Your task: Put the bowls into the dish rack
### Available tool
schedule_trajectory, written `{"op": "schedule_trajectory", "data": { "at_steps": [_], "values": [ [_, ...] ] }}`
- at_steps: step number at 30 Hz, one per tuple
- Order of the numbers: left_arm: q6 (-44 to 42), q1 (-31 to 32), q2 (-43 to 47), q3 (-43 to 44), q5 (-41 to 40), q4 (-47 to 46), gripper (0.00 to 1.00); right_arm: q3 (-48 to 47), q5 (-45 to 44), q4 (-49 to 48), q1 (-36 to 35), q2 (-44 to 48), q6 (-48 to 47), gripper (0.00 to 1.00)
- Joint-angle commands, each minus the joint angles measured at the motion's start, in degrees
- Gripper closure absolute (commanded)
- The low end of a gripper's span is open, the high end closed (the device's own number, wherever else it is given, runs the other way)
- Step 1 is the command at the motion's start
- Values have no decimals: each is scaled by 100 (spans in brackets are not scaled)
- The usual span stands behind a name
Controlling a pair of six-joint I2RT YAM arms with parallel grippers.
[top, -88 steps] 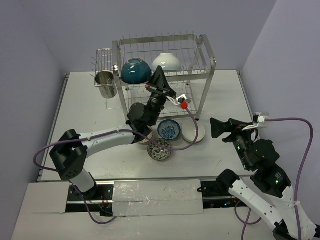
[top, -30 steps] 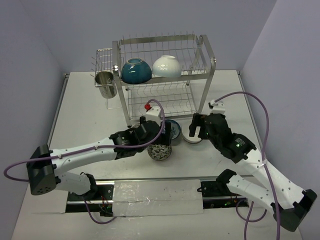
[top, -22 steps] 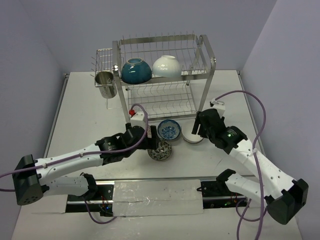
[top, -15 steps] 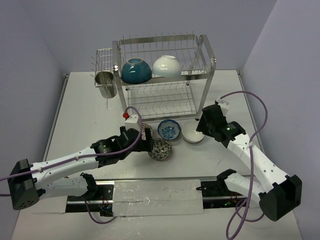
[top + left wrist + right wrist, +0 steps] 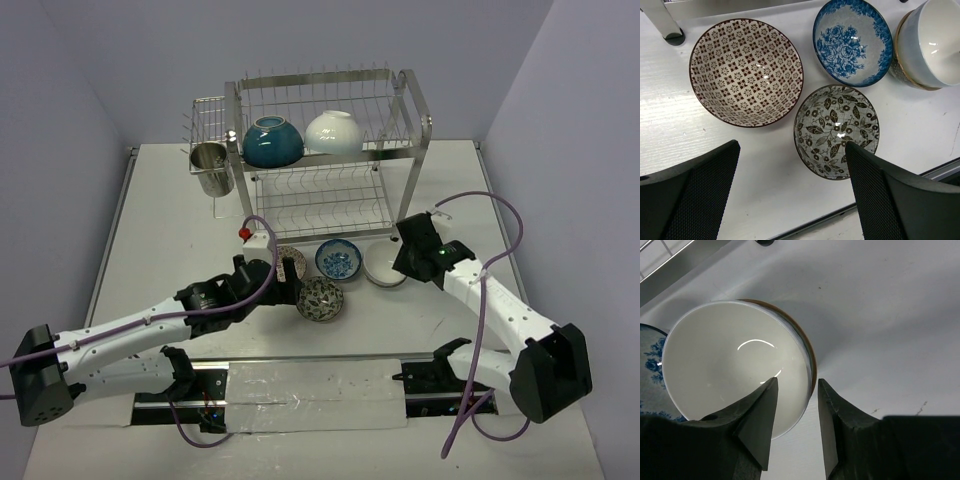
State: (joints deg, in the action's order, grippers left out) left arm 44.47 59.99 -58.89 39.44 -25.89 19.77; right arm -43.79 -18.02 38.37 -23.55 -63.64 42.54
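A teal bowl (image 5: 272,141) and a white bowl (image 5: 333,131) sit on the upper tier of the dish rack (image 5: 400,150). Five bowls stand on the table before it: red patterned (image 5: 746,72), blue floral (image 5: 852,42), leaf patterned (image 5: 836,131) and a white one (image 5: 730,365) stacked in another. My right gripper (image 5: 796,381) straddles that white bowl's right rim, one finger inside and one outside. Its jaws are half closed, with thin gaps showing. Held wide open, my left gripper (image 5: 790,190) hovers above the leaf-patterned bowl with nothing in it.
A steel cup (image 5: 209,167) hangs in the rack's side basket. The lower tier (image 5: 320,205) holds no bowls. All five table bowls crowd together just in front of the rack's legs. The table's near edge (image 5: 315,362) lies on the near side of my left gripper.
My right gripper came down over the white bowl's rim and its jaws narrowed. My left arm drew back from the rack toward the near left, its gripper opening wide.
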Motion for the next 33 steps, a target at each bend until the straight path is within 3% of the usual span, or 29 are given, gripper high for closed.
{"op": "schedule_trajectory", "data": {
  "at_steps": [1,11,16,24,33],
  "values": [
    [1,-40,150,-77,-83,-43,8,20,-211,-277,44,-122,166,55],
    [-158,-101,115,-7,-109,-17,9,-15,-246,-409,44,-439,202,67],
    [-210,-127,133,-24,-109,-26,9,-94,-351,-383,35,-430,158,81],
    [-316,-189,45,2,-48,-79,9,-147,-465,-277,35,-474,184,69],
    [-334,-215,53,-33,-4,-96,9,-156,-413,-383,44,-580,123,75]
  ]
}}
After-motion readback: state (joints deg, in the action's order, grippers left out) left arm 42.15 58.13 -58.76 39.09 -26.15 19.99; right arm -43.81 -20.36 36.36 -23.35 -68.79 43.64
